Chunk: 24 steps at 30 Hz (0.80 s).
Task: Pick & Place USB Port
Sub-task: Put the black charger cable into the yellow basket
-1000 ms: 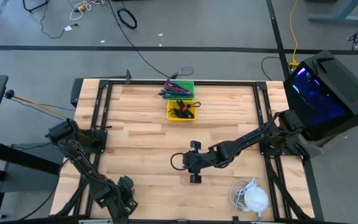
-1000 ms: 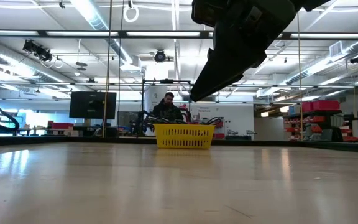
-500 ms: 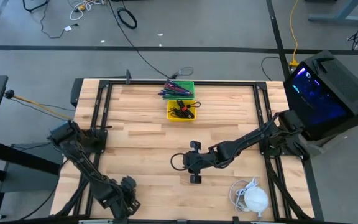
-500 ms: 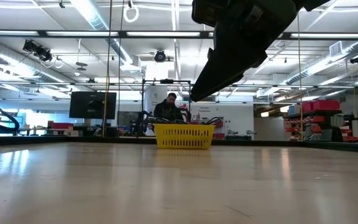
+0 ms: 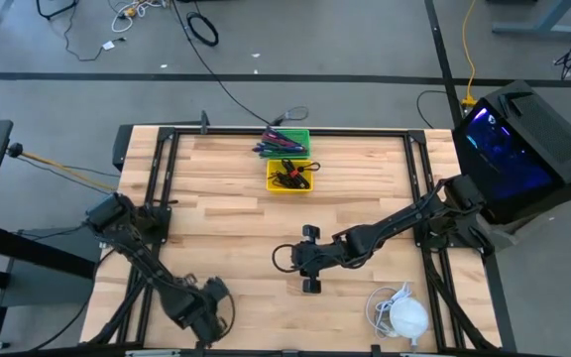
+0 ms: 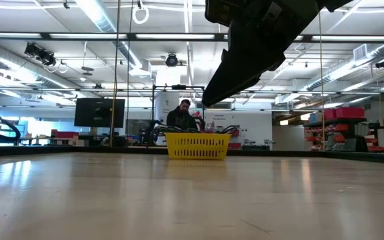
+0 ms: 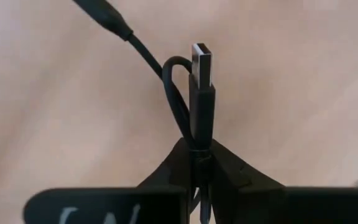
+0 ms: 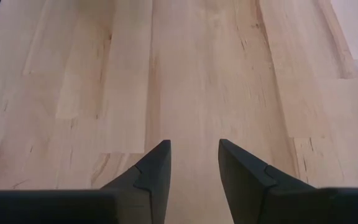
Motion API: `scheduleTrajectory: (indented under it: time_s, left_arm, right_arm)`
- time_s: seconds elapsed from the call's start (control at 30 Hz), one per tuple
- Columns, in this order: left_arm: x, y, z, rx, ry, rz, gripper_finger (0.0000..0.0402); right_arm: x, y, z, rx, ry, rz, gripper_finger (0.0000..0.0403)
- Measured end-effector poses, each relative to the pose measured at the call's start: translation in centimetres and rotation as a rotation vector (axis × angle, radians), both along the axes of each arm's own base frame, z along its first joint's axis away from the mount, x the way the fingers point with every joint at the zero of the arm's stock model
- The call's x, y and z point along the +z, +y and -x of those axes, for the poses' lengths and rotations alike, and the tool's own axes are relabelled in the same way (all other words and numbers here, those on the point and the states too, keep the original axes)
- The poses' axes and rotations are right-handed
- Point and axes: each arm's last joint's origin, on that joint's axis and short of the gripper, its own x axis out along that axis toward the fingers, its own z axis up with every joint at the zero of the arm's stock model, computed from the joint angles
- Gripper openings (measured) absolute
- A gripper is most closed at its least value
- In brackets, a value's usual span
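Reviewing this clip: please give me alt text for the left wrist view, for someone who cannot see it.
The left gripper is shut on a black USB cable, its silver plug pointing up in the view. The cable's thin black cord loops beside the plug and trails off over the blurred light wooden table.

Two dark jointed arms. Right gripper (image 8: 194, 163): black wedge fingers, angular tips. Left gripper (image 7: 198, 165): black fingers, white scrawled marking on housing.
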Motion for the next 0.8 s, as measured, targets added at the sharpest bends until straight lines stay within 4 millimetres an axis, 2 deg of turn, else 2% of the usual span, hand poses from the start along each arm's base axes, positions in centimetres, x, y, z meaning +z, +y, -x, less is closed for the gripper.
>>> scheduleTrajectory:
  time_s: [0.13,0.3,0.43,0.63,0.8]
  left_arm:
    - [1.2,2.4,-0.8,-0.093,0.081,-0.165,0.0028]
    - [3.7,7.2,-1.7,-0.217,0.21,-0.417,0.0028]
    - [5.9,10.9,-3.1,-0.327,0.156,-0.504,0.0028]
    - [9.1,16.6,-4.3,-0.374,0.087,-0.595,0.0028]
    - [10.7,20.1,-5.7,-0.446,-0.019,-0.601,0.0028]
  right_arm:
    - [0.0,0.0,0.0,0.001,-0.001,-0.001,0.0135]
    - [0.0,0.0,0.0,0.001,-0.003,-0.002,0.0135]
    - [0.1,0.0,-0.1,0.001,-0.01,-0.005,0.0135]
    - [0.1,0.0,-0.1,-0.001,-0.013,-0.016,0.0135]
    - [0.1,0.0,-0.1,0.001,-0.013,-0.014,0.0135]
